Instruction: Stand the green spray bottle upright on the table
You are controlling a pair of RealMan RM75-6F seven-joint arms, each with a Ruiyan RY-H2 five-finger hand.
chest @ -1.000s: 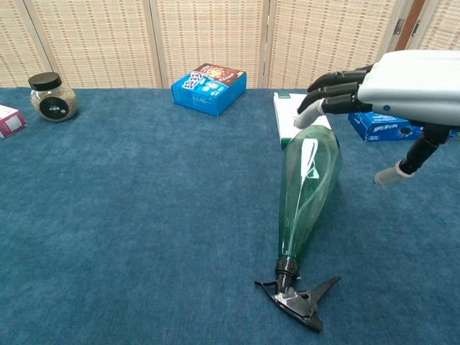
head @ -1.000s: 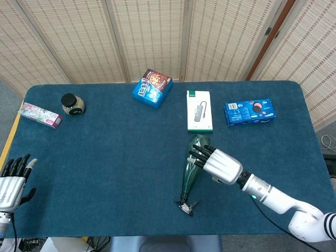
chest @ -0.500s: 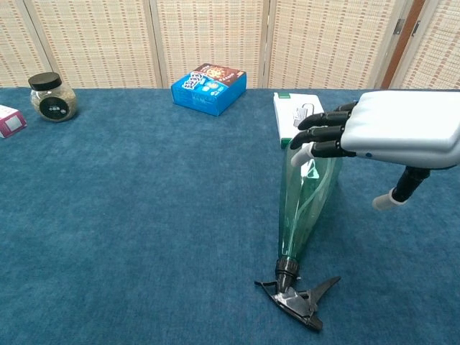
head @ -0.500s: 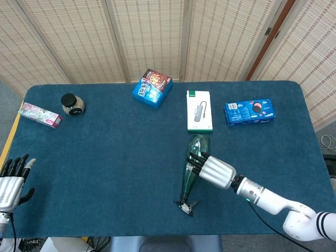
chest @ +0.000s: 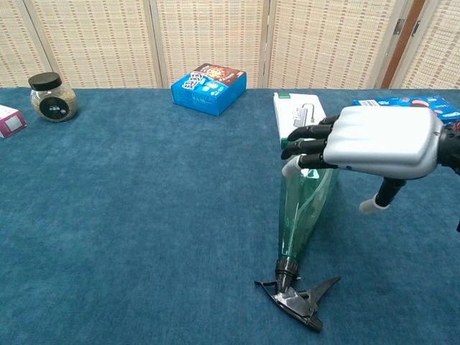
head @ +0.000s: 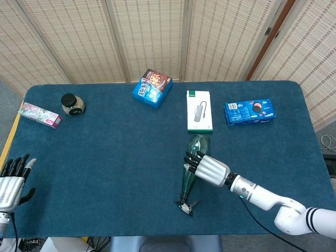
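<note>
Right hand over the fallen green spray bottle, not yet gripping it.

The green spray bottle (chest: pixel 302 208) lies on its side near the front of the desk (head: pixel 105 157), black trigger head toward me and wide base toward the white box (head: pixel 199 110). It looks like thin, clear plastic and seemingly empty, so I judge it light, a little springy and slick; I would wrap the broad body just below the base end, not the narrow neck or the trigger. My right hand (chest: pixel 377 140) hangs palm-down over that wide part, its fingers (chest: pixel 305 144) spread and slightly curled across the top; whether they touch the plastic I cannot tell, but nothing is grasped. My left hand (head: pixel 11 184) rests released at the desk's near left corner.
</note>
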